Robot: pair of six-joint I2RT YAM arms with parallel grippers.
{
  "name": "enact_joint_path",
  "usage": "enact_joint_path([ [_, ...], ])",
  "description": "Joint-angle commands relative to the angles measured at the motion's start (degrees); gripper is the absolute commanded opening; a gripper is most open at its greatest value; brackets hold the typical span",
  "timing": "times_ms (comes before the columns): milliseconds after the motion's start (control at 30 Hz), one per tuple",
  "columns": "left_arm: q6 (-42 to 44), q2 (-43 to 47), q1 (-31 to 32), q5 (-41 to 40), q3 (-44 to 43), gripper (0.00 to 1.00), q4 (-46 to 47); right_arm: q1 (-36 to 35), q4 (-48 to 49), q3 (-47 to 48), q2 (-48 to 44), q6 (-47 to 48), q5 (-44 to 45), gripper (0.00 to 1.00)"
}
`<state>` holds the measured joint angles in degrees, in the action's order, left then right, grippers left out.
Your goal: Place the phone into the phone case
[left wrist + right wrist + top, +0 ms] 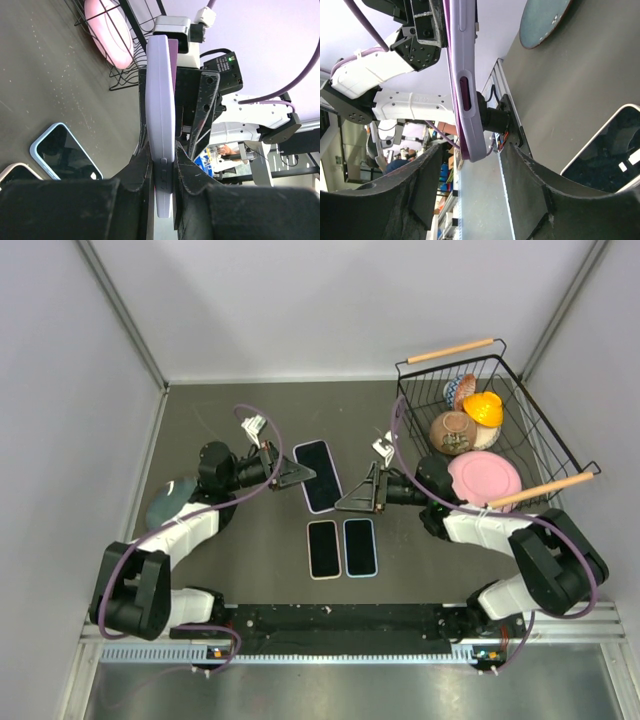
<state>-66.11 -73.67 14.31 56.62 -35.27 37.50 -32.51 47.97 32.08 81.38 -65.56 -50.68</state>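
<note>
The left gripper (304, 475) is clamped on the smooth lavender phone case (322, 480), a thin round-cornered slab. The right gripper (352, 495) gapes just beside the case. Near the case lie a cream-rimmed phone (323, 549) and a blue-rimmed phone (359, 547), both glossy black.

You're looking at a robotics lab test cell: plain pale grey panel walls (330, 300) on slanting metal corner posts (122, 312) box in a dark grey tabletop (200, 410), with a black mounting rail (340, 618) bolted along your near edge
</note>
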Motion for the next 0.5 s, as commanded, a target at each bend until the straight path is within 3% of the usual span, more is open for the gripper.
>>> enact_joint_path([
  [0, -3.1, -0.6, 0.0, 1.7, 0.6, 0.0, 10.5, -0.5, 2.9, 0.4, -2.8, 1.1, 0.4, 0.52],
  [267, -1.6, 0.7, 0.0, 1.4, 1.4, 0.0, 8.5, -0.4, 9.7, -0.2, -1.8, -3.0, 2.6, 0.33],
  [300, -1.4, 0.9, 0.0, 1.4, 1.5, 0.0, 8.3, -0.5, 10.6, -0.2, -1.6, -3.6, 2.6, 0.28],
  [333, -0.2, 1.1, 0.0, 1.3, 1.4, 0.0, 6.7, -0.5, 11.8, -0.3, -1.4, -4.7, 2.7, 0.16],
  [400, 3.0, 2.1, 0.1, 0.7, 0.5, 0.0, 2.2, -0.5, 12.6, -0.8, -1.6, -6.0, 3.1, 0.05],
  [433, 9.4, 2.7, 0.3, -0.1, -0.4, 0.0, -1.5, -0.5, 13.2, -1.1, -1.8, -7.5, 3.7, 0.0],
  [467, 13.9, 4.1, 1.1, -3.0, -3.2, 0.0, -13.7, -0.5, 13.0, -1.2, -2.0, -8.5, 4.2, 0.0],
])
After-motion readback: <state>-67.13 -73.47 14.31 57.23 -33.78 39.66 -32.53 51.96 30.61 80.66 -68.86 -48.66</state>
